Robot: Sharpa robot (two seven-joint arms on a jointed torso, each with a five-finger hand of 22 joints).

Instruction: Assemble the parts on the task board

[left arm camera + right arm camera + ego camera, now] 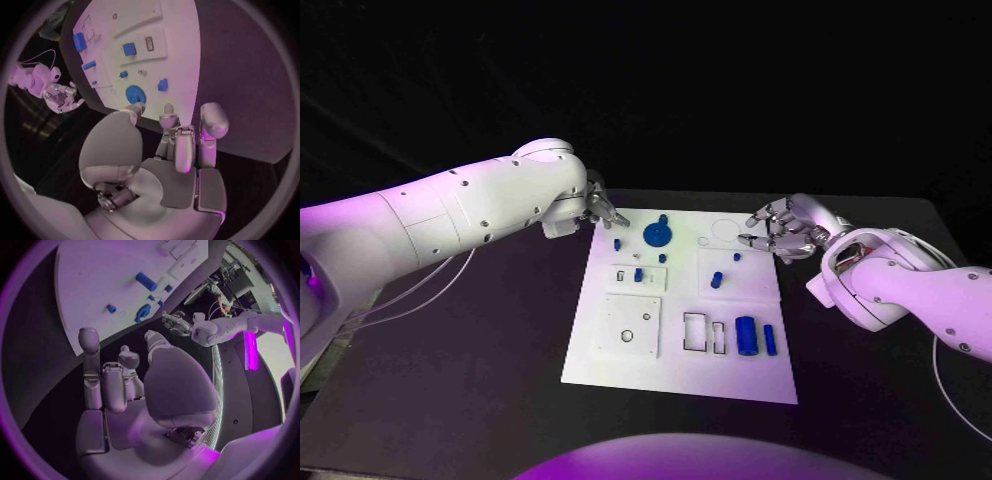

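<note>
- Where the L arm comes in over the black table, the left hand sits at the far-left corner of the task board, fingers apart w/ nothing in them; wrist view shows the same hand w/ fingers stretched toward the board edge, not holding anything.
- On the board's far part, just beside that hand, lies a small blue piece, then a round blue disc part, also seen in the L wrist view.
- Mid-board: a short blue peg stands in a raised white block; another blue peg further R.
- Near part of the board: white square plate w/ a hole, two rectangular frames, then a blue cylinder and a slimmer blue bar side by side.
- At the far-right corner of the board, the right hand hovers, fingers curled loosely but apart, nothing gripped; its wrist view agrees.
</note>
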